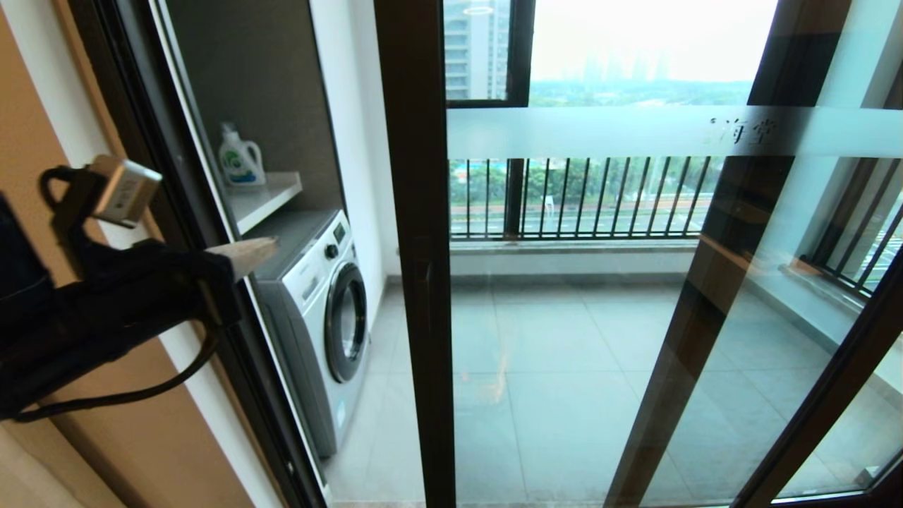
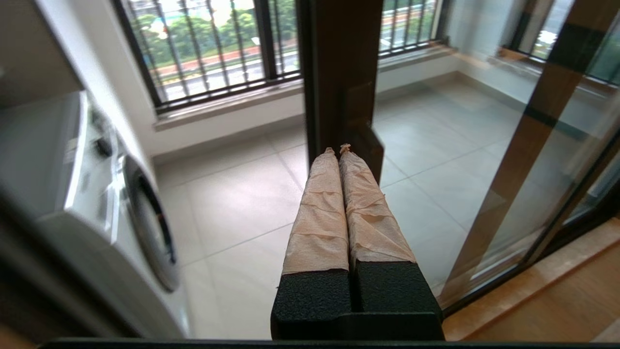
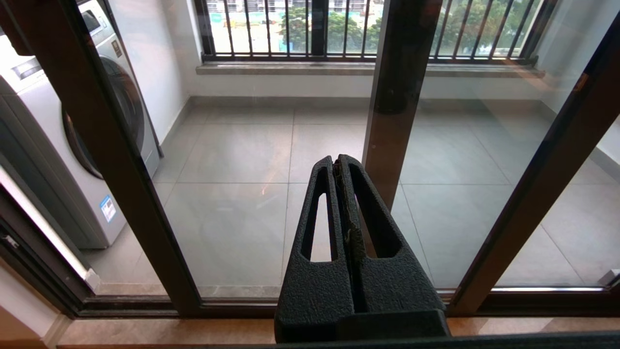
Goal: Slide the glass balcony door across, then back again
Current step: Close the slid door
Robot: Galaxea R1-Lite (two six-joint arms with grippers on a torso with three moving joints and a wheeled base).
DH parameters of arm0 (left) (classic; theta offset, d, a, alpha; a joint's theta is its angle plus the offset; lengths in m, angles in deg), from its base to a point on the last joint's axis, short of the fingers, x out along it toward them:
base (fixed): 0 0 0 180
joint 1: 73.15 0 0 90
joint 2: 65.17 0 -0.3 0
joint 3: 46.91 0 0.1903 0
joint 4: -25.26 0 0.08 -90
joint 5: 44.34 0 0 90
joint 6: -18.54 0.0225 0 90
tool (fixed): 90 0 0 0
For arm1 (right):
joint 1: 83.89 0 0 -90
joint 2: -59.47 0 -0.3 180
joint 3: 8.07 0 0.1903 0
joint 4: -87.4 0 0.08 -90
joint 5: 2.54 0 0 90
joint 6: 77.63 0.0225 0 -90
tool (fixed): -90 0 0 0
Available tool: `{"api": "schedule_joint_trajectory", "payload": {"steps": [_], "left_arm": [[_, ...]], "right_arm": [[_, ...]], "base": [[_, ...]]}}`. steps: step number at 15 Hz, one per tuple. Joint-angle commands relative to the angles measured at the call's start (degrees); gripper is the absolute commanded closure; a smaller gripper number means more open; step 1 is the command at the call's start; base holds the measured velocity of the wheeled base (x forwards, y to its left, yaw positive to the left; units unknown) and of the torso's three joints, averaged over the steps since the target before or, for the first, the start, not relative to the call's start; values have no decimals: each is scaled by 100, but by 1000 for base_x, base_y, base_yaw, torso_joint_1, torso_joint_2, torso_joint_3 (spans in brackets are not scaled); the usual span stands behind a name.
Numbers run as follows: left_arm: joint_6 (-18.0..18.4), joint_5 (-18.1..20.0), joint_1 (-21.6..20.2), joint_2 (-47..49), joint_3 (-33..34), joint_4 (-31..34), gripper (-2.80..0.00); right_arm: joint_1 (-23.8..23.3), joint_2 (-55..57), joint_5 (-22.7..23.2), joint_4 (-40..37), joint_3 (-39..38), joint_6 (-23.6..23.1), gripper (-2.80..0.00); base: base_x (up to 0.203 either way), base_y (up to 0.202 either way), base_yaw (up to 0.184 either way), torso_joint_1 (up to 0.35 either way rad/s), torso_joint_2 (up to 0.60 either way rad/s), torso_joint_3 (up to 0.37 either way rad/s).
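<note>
While the left gripper (image 2: 337, 150) hangs in the doorway gap with its tape-wrapped fingers (image 2: 319, 213) pressed together on nothing, its tips sit just short of the dark brown leading stile of the glass balcony door (image 1: 416, 268). That door stands partly slid across, covering the middle and right of the head view, its frosted band (image 1: 635, 131) showing faint characters near the right. Beyond the gap, a washing machine (image 1: 324, 317) and detergent bottle (image 1: 240, 159) show. The right gripper (image 3: 337, 162), fingers closed and empty, faces the glass; the head view does not show it.
</note>
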Motion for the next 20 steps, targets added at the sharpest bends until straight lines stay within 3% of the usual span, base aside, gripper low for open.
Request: {"api": "schedule_joint_trajectory", "payload": {"steps": [1,4,8,13,18,20], "left_arm": [[-98,-186,554,1637,-742,-415,0],[-257,-536,1258,2435,-1523,-647,0],[-286,-1091,1728,3021,-2084,-688,0],[-335,-1441,1968,3433,-2089,-624,0],[-414,-1493,2146,3539,-2277,-514,0],[-673,-1466,2136,3465,-2280,-499,0]], "right_arm": [[0,10,2,-1,0,-7,0],[0,10,2,-1,0,-7,0],[0,10,2,-1,0,-7,0],[0,10,2,-1,0,-7,0],[0,10,2,-1,0,-7,0],[0,10,2,-1,0,-7,0]], "base": [[0,0,0,0,0,0],[0,0,0,0,0,0],[0,0,0,0,0,0],[0,0,0,0,0,0],[0,0,0,0,0,0],[0,0,0,0,0,0]]}}
